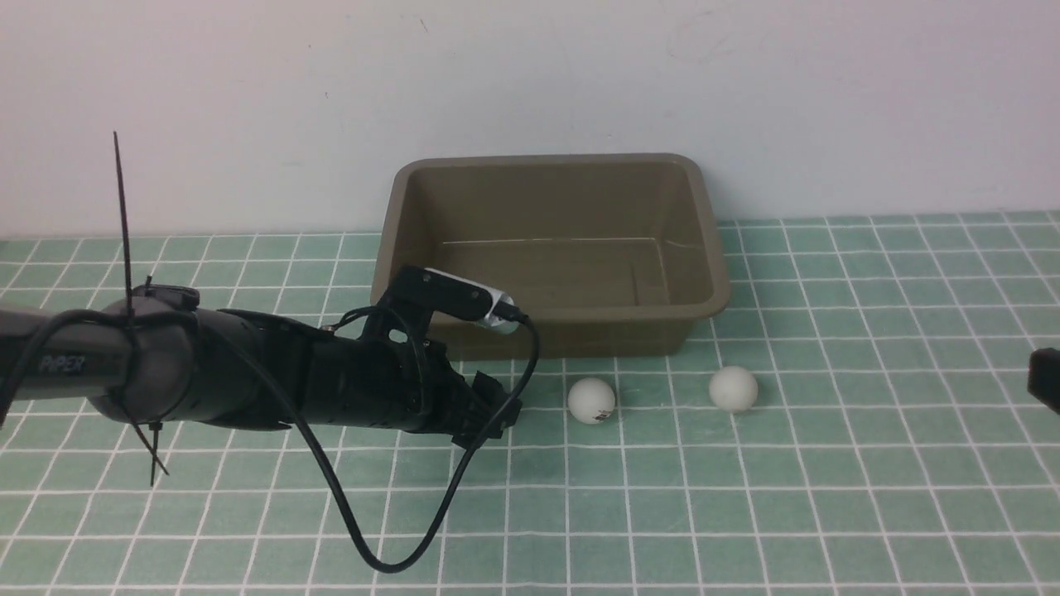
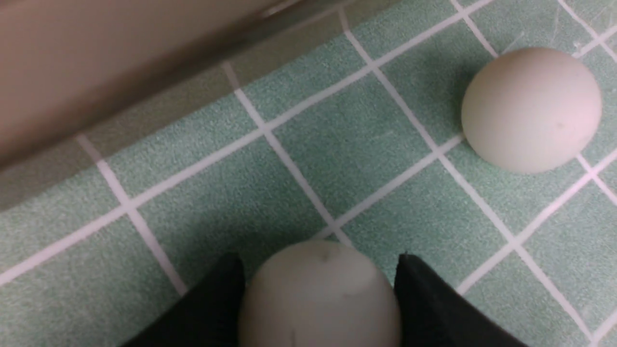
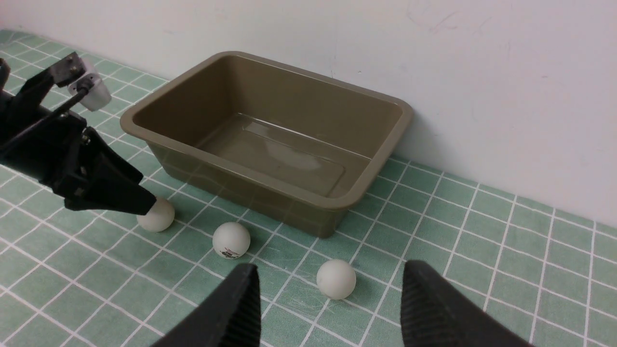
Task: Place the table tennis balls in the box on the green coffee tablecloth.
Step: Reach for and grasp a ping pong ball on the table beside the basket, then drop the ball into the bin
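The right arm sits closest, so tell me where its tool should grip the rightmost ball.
Probably grip the rightmost ball across its middle, coming down from above with the right tool: it is round, rests free on the tablecloth, apart from the box and the marked ball.

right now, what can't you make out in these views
- Front view: the black left arm hides the small white ball between the left jaws.
- Left wrist view: the bottom edge cuts that ball off; grip unclear.
- Left wrist view: the olive-brown plastic box is a blur.
- Front view: the edge cuts off the right jaws.
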